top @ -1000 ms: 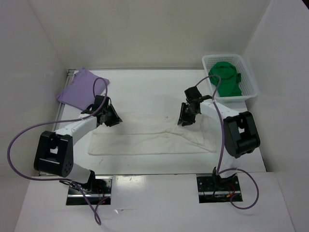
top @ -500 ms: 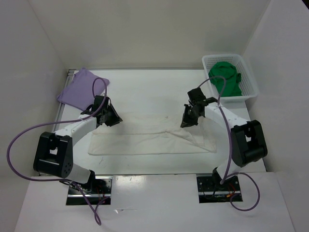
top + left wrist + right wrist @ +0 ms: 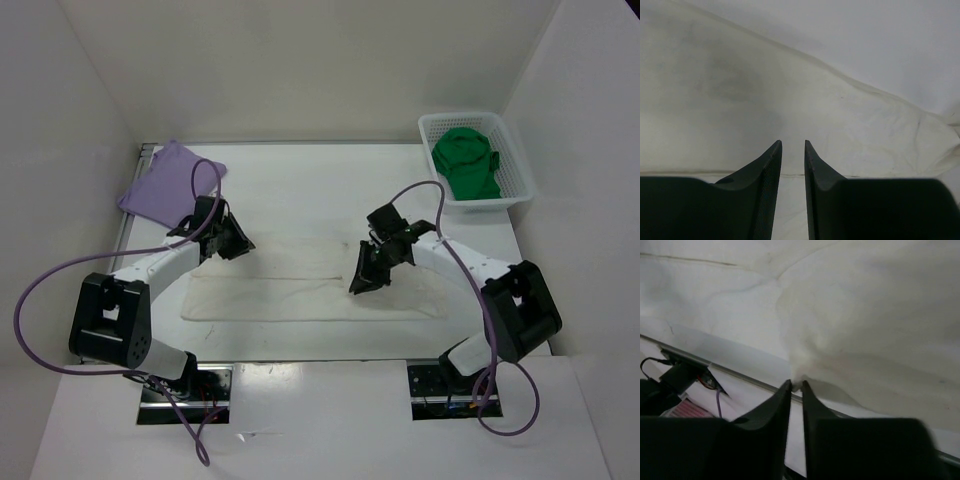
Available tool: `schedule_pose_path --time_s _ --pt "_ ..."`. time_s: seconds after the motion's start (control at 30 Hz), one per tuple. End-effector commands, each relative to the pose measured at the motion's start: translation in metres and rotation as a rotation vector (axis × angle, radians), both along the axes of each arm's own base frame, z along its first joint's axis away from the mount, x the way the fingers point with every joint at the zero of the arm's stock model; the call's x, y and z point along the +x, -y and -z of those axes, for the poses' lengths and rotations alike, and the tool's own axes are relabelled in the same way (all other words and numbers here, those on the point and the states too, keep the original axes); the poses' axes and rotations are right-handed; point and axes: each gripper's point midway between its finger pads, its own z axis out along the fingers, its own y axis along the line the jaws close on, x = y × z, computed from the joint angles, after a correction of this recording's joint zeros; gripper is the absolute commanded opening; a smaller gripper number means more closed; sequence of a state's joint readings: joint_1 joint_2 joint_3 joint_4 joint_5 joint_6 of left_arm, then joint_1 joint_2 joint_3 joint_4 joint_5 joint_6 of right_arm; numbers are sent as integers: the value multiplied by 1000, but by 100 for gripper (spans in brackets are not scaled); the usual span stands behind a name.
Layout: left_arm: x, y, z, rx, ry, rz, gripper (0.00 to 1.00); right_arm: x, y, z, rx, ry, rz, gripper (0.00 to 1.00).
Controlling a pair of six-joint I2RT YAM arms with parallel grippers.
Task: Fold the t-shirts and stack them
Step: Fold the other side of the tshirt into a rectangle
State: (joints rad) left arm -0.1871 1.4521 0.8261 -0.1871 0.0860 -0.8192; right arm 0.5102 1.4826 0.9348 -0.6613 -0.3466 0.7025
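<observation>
The cream t-shirt [image 3: 290, 295] lies spread across the middle of the table. My right gripper [image 3: 362, 278] is shut on a pinch of its cloth; in the right wrist view the fingertips [image 3: 796, 385] hold a raised fold of the cream t-shirt [image 3: 865, 315]. My left gripper [image 3: 235, 241] rests at the shirt's far left edge. In the left wrist view its jaws [image 3: 793, 142] stand narrowly apart with nothing between them, over the cream t-shirt [image 3: 790, 90]. The lavender t-shirt [image 3: 165, 185] lies folded at the back left. The green t-shirt [image 3: 468, 165] sits in the basket.
The white mesh basket [image 3: 518, 155] stands at the back right corner. White walls close in the table on three sides. The near table edge [image 3: 740, 374] and the arm base wiring [image 3: 680, 375] show below the right gripper.
My right gripper has moved left and toward the near edge, dragging the cream shirt's right part with it. The left gripper has not moved.
</observation>
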Motion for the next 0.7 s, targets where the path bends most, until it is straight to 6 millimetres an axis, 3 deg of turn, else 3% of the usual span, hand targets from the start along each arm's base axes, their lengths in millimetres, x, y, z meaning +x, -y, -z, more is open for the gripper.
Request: schedule_pose_path --time_s 0.0,0.1,0.2,0.27,0.3,0.4,0.57,0.67 --pt "21 8 -29 -34 93 -1 32 4 -23 -17 102 11 -6 24" --pt "26 8 -37 -31 115 6 32 12 -20 -27 91 45 -31 42" --pt "32 11 -48 -43 140 14 32 27 -4 -33 52 73 -28 44" --pt "33 17 -49 -52 139 31 32 39 11 -34 19 105 17 34" --pt "35 19 -50 -60 139 38 32 45 21 -30 -1 122 40 24" --pt "32 42 -42 -80 115 91 32 48 34 -1 -68 104 78 6" --pt "35 66 -28 -128 94 121 32 47 34 34 -62 84 152 0" --pt "34 69 -5 -133 34 116 32 39 37 47 -69 61 184 0"
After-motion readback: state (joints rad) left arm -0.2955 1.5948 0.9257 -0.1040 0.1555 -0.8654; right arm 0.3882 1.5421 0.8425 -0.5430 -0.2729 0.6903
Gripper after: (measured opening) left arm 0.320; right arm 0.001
